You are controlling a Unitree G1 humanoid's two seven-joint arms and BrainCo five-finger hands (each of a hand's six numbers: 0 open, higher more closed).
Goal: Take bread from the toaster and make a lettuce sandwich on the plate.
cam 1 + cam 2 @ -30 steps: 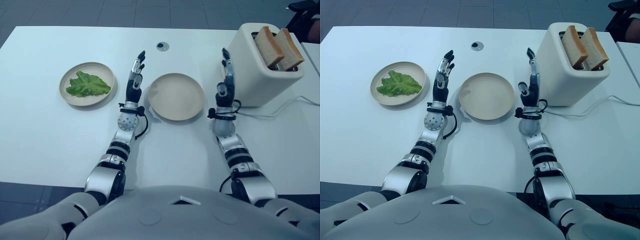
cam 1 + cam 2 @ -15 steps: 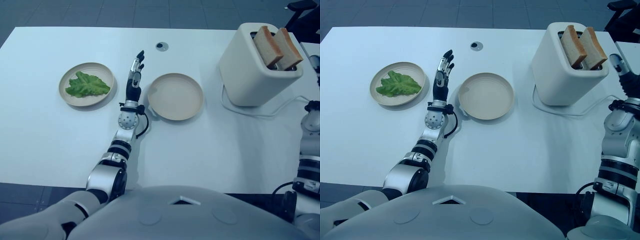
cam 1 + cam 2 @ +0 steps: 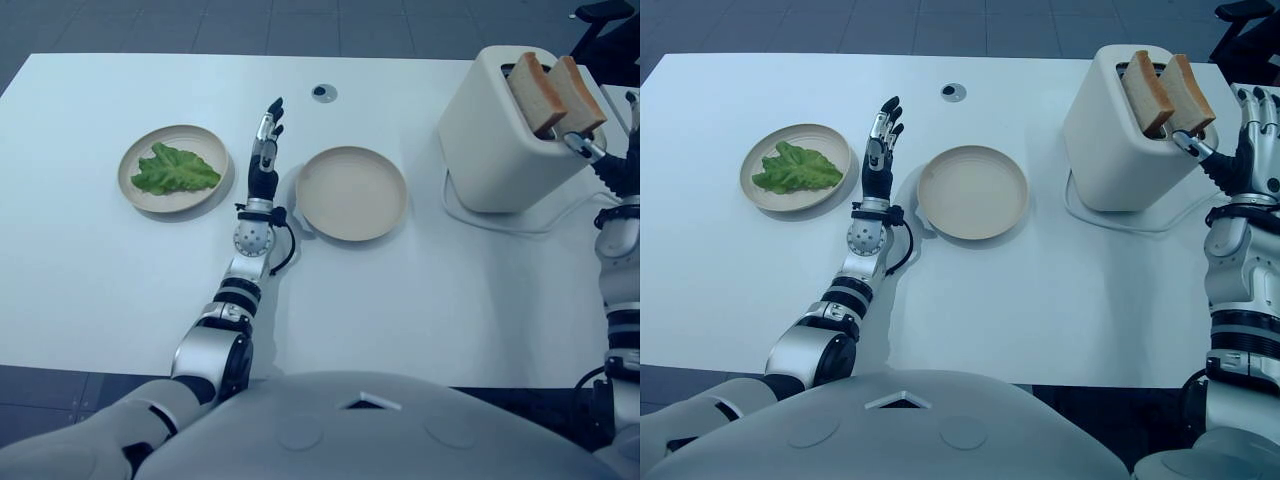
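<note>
on the white tabletop (image 3: 1040, 300) the bread (image 3: 1145, 82) stands in the toaster (image 3: 1118, 145) just left of the spread, empty fingers (image 3: 1257, 110) of the right hand (image 3: 1244, 165), which should pinch the nearer slice's top and lift straight up; the left hand (image 3: 878, 152) is open too.

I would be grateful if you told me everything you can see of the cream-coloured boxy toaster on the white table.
The cream-coloured boxy toaster has rounded corners and a smooth, matte shell that looks like plastic. It stands upright at the far right of the white table. Two slices of bread stick up from its top slots, leaning to one side. A pale cord curls from its base across the table. The right hand hangs open beside its right top edge; contact cannot be told.
</note>
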